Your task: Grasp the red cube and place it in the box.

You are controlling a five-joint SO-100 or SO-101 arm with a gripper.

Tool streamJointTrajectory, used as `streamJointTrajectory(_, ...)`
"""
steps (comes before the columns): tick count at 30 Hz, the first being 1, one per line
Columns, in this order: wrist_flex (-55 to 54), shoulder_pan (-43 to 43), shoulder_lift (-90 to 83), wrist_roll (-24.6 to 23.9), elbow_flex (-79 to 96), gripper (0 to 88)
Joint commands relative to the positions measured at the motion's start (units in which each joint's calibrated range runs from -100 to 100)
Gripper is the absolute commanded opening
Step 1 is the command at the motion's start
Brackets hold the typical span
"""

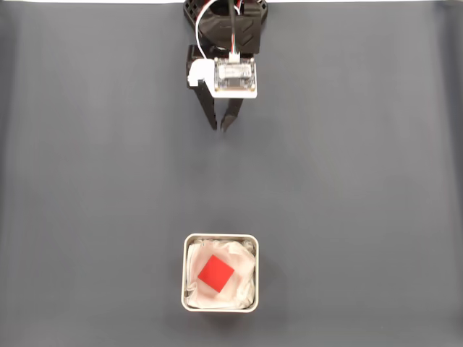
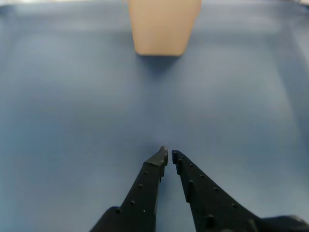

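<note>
The red cube (image 1: 215,274) lies turned like a diamond inside the box (image 1: 220,238), on its white wrinkled lining, near the bottom of the fixed view. My gripper (image 1: 219,126) hangs at the top of that view, well away from the box, its black fingers nearly touching with nothing between them. In the wrist view the gripper (image 2: 169,155) points up from the bottom edge, tips almost together, and the box (image 2: 163,26) appears as a pale blurred block at the top centre; the cube is hidden there.
A dark grey mat (image 1: 87,181) covers the table around the box and arm. The arm's base (image 1: 226,22) and white camera module (image 1: 233,76) sit at the top centre.
</note>
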Motion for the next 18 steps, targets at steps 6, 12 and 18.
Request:
streamJointTrajectory(6, 17.6, -1.4, -5.9, -2.7, 2.2, 0.0)
streamJointTrajectory(12, 20.1, -1.4, -5.9, -3.0, 2.2, 0.0)
streamJointTrajectory(18, 21.2, -1.1, -5.9, -3.1, 2.2, 0.0)
